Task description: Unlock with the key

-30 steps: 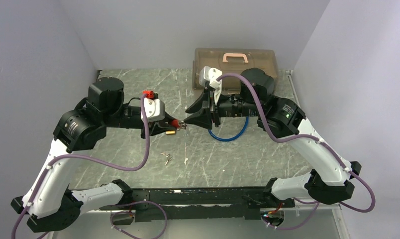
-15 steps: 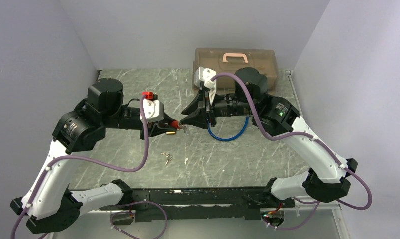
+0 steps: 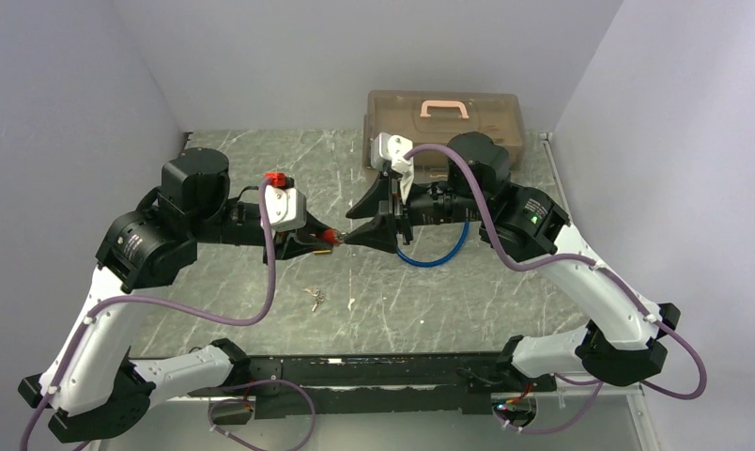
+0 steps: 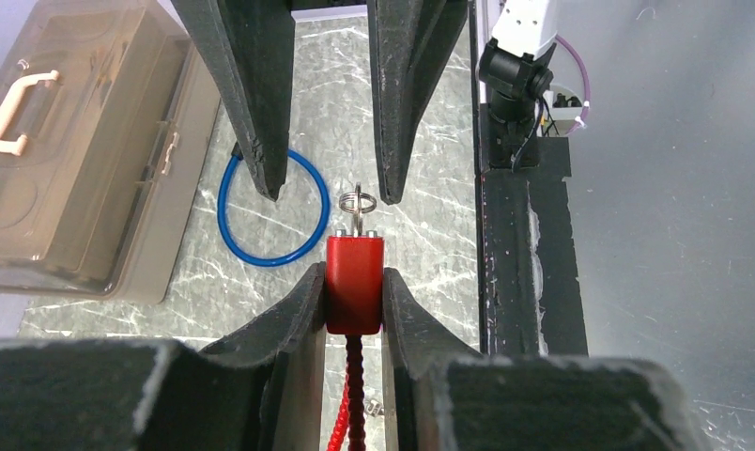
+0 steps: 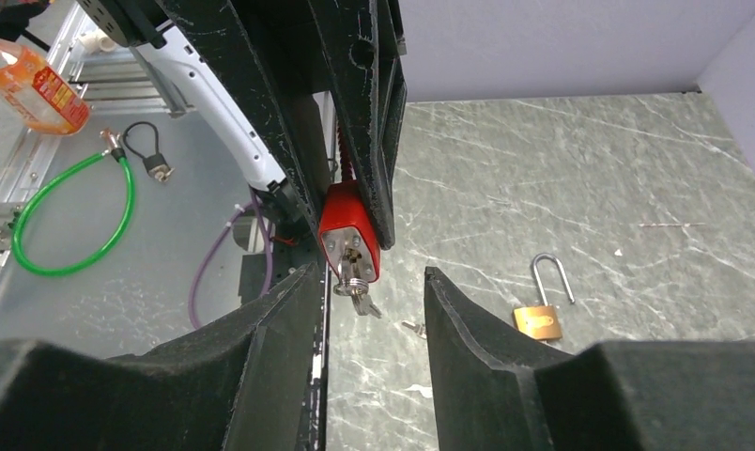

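My left gripper (image 4: 353,274) is shut on a red cable lock (image 4: 355,282) and holds it above the table, keyhole end pointing at the right arm. A key ring (image 4: 356,200) with a key (image 5: 359,299) hangs from the lock's face (image 5: 348,235). My right gripper (image 5: 369,274) is open, with its fingers (image 4: 261,141) on either side of the key ring and not touching it. In the top view the left gripper (image 3: 317,238) and the right gripper (image 3: 348,239) meet tip to tip at the red lock (image 3: 329,234).
A brass padlock (image 5: 540,319) with an open shackle lies on the table below the grippers, and a loose key (image 5: 413,327) lies near it. A blue cable loop (image 3: 430,260) and a brown box (image 3: 444,113) are behind the right arm.
My right gripper has opened slightly wider. The left gripper has stayed almost still, holding the lock.
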Motion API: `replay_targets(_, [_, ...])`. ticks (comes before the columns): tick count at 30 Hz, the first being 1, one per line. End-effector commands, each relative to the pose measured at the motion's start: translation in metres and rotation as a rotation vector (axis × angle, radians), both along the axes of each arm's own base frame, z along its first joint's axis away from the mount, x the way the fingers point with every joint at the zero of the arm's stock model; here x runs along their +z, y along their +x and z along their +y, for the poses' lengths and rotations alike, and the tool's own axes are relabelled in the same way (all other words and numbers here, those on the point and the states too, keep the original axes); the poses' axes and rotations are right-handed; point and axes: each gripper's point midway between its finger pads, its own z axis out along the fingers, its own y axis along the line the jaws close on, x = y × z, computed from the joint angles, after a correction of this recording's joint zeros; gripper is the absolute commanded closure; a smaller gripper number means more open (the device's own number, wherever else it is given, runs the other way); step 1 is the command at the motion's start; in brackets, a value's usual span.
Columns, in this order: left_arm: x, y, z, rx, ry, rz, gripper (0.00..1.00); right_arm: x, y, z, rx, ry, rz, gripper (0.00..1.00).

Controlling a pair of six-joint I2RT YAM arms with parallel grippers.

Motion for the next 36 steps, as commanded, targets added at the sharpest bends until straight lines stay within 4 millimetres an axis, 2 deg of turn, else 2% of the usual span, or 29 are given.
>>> replay_targets(1, [0.020, -0.006, -0.001, -0.024, -0.063, -0.044, 1.00, 0.017, -0.009, -0.003, 0.039, 0.051, -0.037, 0.53])
replay_targets(2, [0.021, -0.006, -0.001, -0.025, -0.064, -0.043, 1.00, 0.017, -0.010, -0.003, 0.043, 0.052, -0.037, 0.54])
replay_targets(8, [0.022, -0.006, -0.001, -0.026, -0.068, -0.039, 1.00, 0.016, -0.007, 0.003, 0.050, 0.052, -0.027, 0.75])
replay_targets(13, [0.024, -0.005, -0.002, -0.025, -0.070, -0.042, 1.00, 0.007, -0.006, 0.007, 0.060, 0.023, -0.004, 0.89])
replay_targets(17, [0.026, -0.003, -0.003, -0.023, -0.073, -0.043, 1.00, -0.001, -0.007, 0.009, 0.070, 0.000, 0.014, 0.91])
replay_targets(22, [0.030, -0.001, -0.004, -0.021, -0.079, -0.052, 1.00, -0.012, -0.005, 0.015, 0.076, -0.024, 0.064, 1.00])
replay_targets(29, [0.042, 0.003, -0.011, -0.026, -0.023, -0.199, 1.00, -0.040, 0.001, 0.031, 0.036, -0.002, 0.231, 1.00])
replay_targets(36, [0.047, -0.003, -0.020, -0.087, 0.042, -0.412, 1.00, -0.034, 0.001, 0.028, -0.019, 0.123, 0.332, 1.00])
